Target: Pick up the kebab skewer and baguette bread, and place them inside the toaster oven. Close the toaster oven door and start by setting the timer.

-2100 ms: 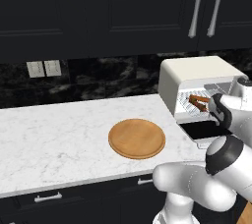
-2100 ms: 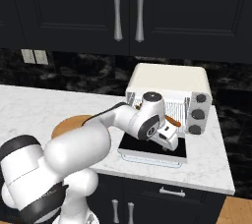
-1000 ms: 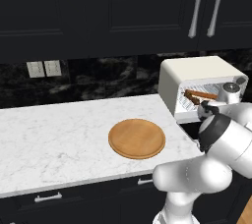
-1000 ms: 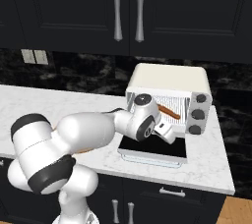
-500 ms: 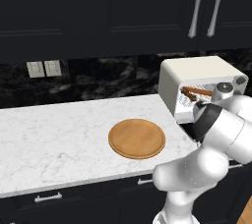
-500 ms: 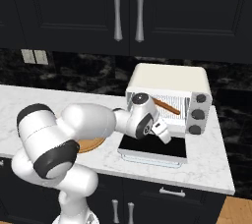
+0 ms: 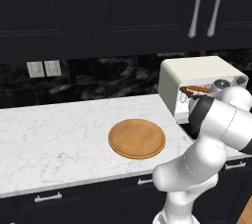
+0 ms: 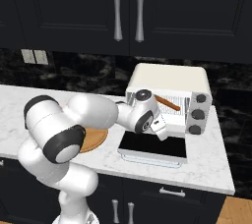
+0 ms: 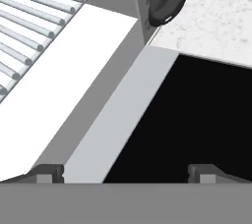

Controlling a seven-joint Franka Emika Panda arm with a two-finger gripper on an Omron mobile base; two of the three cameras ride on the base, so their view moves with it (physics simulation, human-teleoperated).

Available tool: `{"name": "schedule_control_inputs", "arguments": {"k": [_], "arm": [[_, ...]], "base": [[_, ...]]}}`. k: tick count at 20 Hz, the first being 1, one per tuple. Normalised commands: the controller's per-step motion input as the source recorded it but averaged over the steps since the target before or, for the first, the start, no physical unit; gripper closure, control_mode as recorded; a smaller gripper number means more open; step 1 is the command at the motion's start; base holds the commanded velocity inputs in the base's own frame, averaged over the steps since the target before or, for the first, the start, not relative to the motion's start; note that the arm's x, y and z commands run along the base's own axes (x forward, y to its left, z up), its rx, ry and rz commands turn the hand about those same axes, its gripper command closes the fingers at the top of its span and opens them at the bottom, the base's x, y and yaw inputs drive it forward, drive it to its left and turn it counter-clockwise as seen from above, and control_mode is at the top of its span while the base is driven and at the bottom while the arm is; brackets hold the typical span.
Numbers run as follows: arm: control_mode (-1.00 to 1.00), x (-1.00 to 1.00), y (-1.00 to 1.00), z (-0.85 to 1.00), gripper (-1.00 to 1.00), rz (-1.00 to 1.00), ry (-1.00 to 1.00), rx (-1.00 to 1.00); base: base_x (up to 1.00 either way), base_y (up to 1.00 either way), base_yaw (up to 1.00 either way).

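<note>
Marble counter [image 8: 206, 161] lies bare beside the flat-open toaster oven door [image 8: 153, 146] (pincer [image 9: 126, 173] spread, empty).

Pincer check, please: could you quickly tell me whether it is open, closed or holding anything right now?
Pincer: open and holding nothing, its tips wide apart over the toaster oven door, which lies folded down.

No legible text, labels or nos. anywhere; one toaster oven [image 8: 167, 83] knob has a pointer line and tick marks.
</note>
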Motion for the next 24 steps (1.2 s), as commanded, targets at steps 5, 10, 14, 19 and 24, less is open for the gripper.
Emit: {"name": "schedule_control_inputs", "arguments": {"k": [5,10,14,19,24], "arm": [[-1.0,-0.23,0.0,0.0,-1.0,0.0,-0.06,0.03],[-1.0,-0.64,0.01,0.02,-1.0,0.0,-0.08,0.0],[-1.0,-0.9,0.07,0.31,-1.0,0.11,0.0,0.0],[-1.0,-1.0,0.0,0.11,-1.0,0.37,0.0,-0.05],[-1.0,-0.98,0.03,0.0,-1.0,0.54,0.0,-0.1]], "base": [[0.0,0.0,0.0],[0.0,0.0,0.0],[0.0,0.0,0.0],[0.0,0.0,0.0],[0.0,0.0,0.0]]}}
